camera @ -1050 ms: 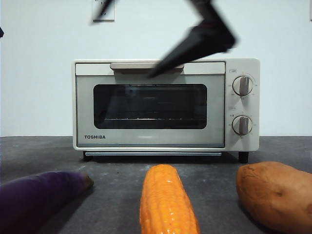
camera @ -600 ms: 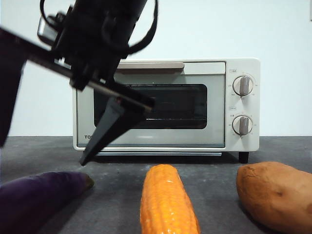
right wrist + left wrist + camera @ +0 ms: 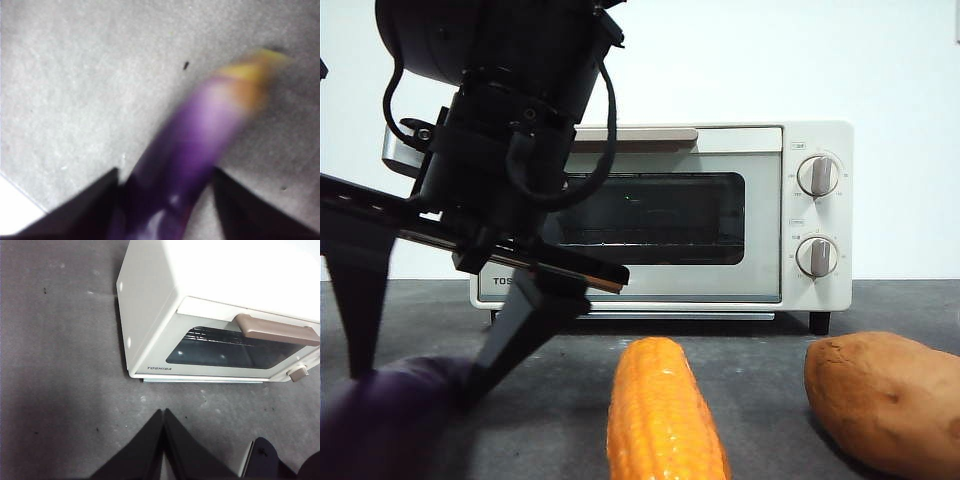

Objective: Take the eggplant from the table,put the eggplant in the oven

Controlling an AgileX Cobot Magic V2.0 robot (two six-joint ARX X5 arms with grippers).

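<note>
The eggplant, glossy dark purple, lies on the table at the front left. In the right wrist view the eggplant is blurred and runs up between the jaws, its stem end pointing away. My right gripper has come down over it, open, one jaw on each side; its jaws touch the eggplant as they close. The cream oven stands behind with its door closed. My left gripper is shut and empty, high above the table in front of the oven.
An orange-yellow corn cob lies in the front middle and a brown sweet potato at the front right. The oven's beige handle and two knobs face me. A white wall rises behind.
The right arm swung from above the oven down to the front left. Its open jaws now straddle the eggplant, which has shifted and turned.
</note>
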